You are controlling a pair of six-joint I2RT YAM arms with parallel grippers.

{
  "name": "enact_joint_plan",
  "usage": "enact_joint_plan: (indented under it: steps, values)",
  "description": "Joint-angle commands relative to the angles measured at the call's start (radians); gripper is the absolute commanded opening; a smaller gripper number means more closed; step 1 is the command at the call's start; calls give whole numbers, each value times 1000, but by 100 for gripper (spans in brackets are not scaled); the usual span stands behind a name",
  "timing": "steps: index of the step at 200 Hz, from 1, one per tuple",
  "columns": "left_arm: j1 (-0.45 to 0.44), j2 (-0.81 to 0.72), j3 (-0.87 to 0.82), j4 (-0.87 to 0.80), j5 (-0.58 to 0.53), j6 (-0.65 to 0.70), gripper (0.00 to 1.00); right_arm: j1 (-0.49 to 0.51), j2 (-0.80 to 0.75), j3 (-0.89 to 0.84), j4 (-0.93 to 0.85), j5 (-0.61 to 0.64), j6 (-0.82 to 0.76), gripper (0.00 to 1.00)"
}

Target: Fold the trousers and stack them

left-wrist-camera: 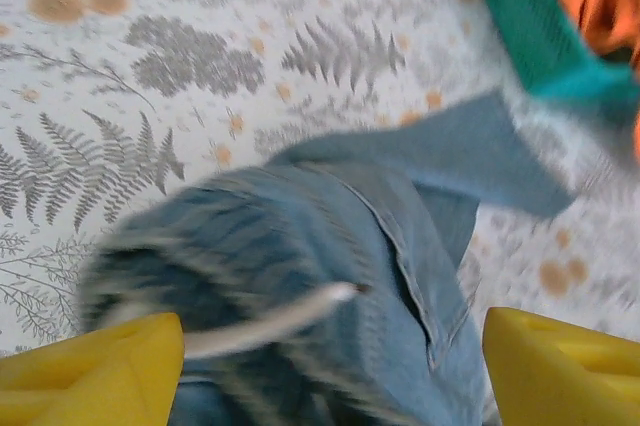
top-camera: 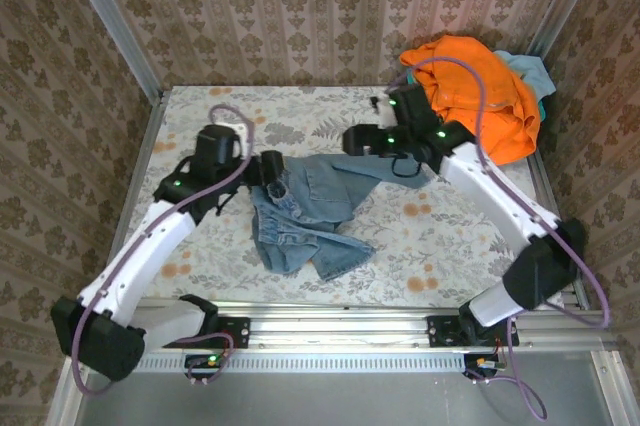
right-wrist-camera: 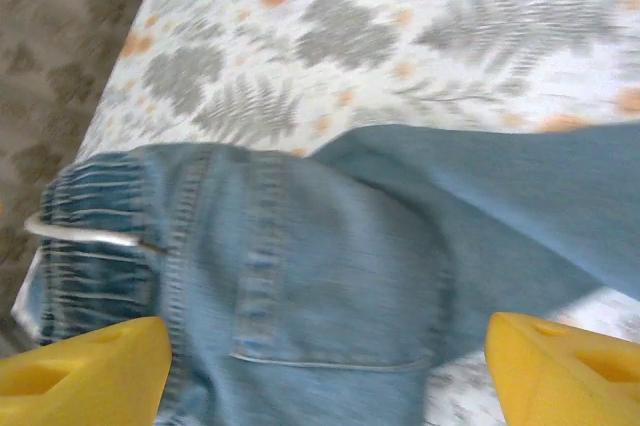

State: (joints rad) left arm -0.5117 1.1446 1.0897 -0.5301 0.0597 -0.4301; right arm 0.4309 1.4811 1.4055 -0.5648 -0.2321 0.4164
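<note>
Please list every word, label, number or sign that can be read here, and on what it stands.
There is no readable text.
The faded light-blue denim trousers show only a pocket and a white drawstring; the fern-printed table cover and the bright orange garment bear no lettering.

A robot lab cell dressed homelike: damask-patterned walls (top-camera: pixel 320 6); aluminium frame posts (top-camera: pixel 110 21); fern-print tabletop (top-camera: pixel 300 111); slotted mounting rail (top-camera: pixel 340 318).

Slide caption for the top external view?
Crumpled trousers mid-frame, left gripper and right gripper open over them; orange garment piled far right.
</note>
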Motion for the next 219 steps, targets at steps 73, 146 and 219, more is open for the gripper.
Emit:
enact_joint_plan:
  steps: [73, 146, 219]
  values:
    - [-436, 230, 301, -603, -450, 110, 79, -116, -288, -483, 89, 47, 82, 82]
    - [-483, 479, 286, -489, -630, 127, 70, -117, -248, -539, 158, -13, 102, 80]
    - [-413, 506, 251, -378, -602, 155, 0, -118, -277, -545, 149, -15, 99, 79]
